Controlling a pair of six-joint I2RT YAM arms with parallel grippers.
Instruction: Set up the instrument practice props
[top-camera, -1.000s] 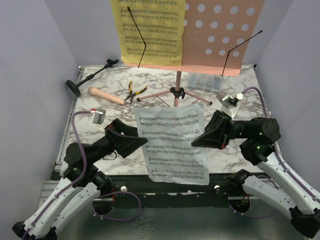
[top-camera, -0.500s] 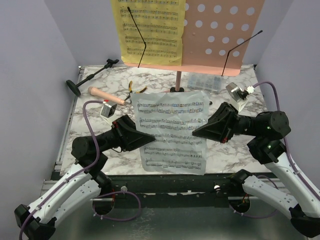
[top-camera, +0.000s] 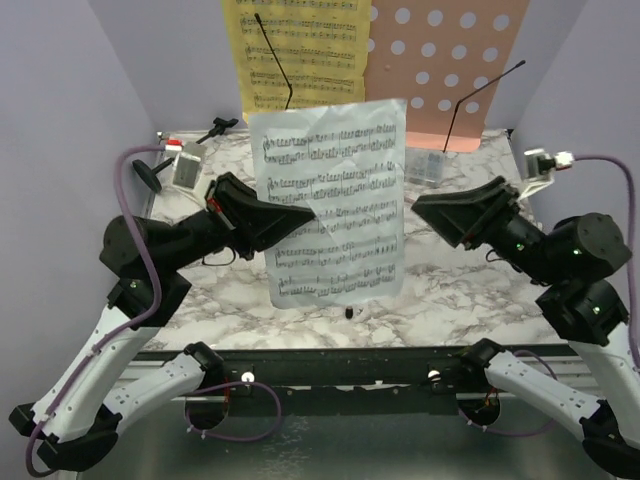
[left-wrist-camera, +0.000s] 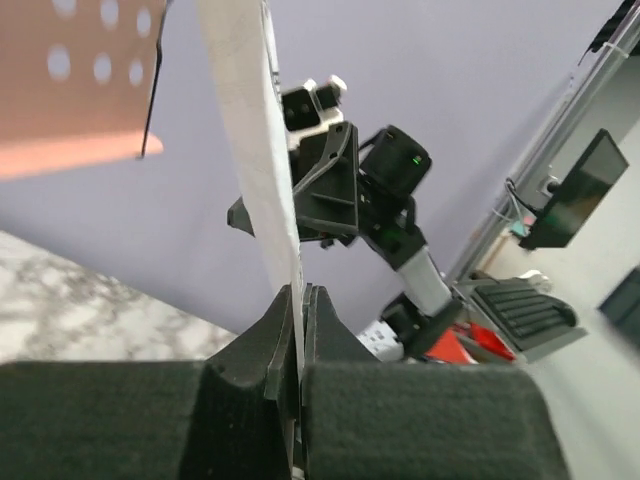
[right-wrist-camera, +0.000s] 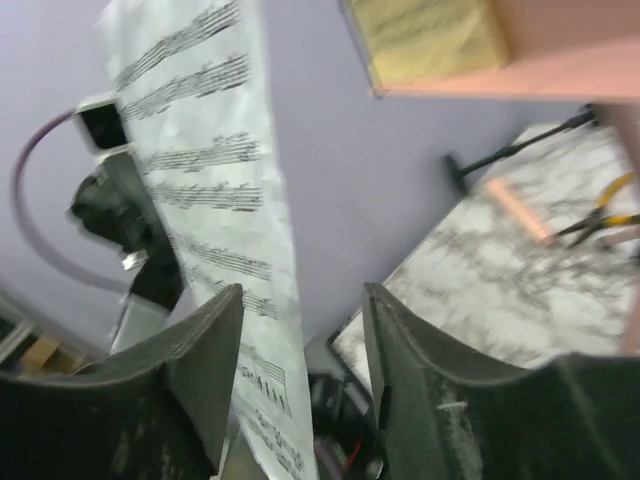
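Marble surface (top-camera: 470, 290) sits between purple walls (top-camera: 60, 120). Above its middle the white music sheet (top-camera: 335, 200) hangs upright, left edge pinched by the left end effector (top-camera: 303, 213). The right end effector (top-camera: 418, 207) is spread beside the right edge.

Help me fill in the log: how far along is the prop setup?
Done: yellow sheet on the pink stand. In hand: left hand pinches the white sheet upright; right hand is open beside it. Left: white sheet onto the stand, microphone and mic stand, both lying on the table.

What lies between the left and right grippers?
The white music sheet, pinched by the left gripper, with the right gripper open at its far edge; top external view.
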